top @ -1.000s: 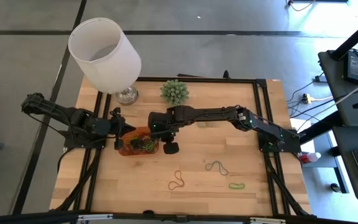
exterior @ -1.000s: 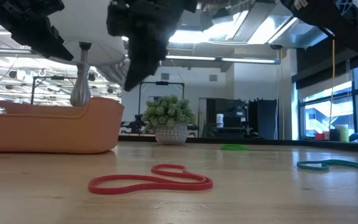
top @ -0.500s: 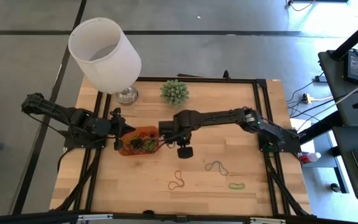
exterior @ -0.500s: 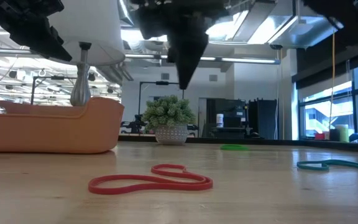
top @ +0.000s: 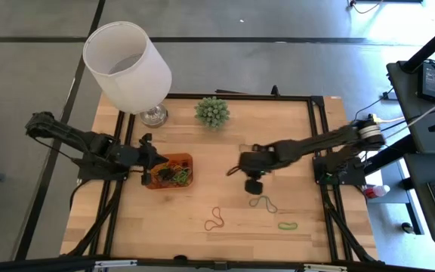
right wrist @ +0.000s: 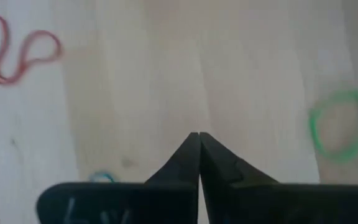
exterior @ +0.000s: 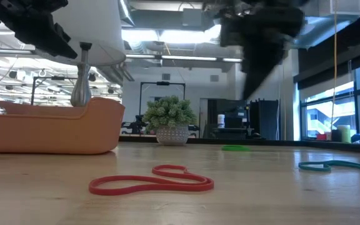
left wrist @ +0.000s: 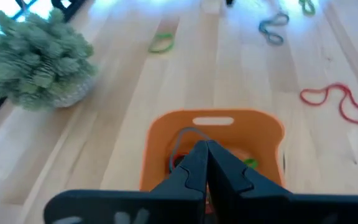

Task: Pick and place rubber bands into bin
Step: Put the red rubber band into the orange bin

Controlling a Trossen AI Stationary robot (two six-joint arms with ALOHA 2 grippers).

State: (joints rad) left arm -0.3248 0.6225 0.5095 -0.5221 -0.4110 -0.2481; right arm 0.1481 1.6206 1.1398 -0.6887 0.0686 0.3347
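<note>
Pincer on right arm (top: 253, 183) — shut tight, holding nothing; should open first, drop straight onto blue band (top: 263, 202); left pincer (top: 148, 159) shut too, by bin (top: 188, 160).

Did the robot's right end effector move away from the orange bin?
Yes. The right end effector has slid rightward, away from the bin, and now hangs near the blue-grey rubber band.

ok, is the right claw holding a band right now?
No. In the right wrist view the right claw has its fingers pressed together with nothing between them, above bare wood between the red band and the green band.
</note>
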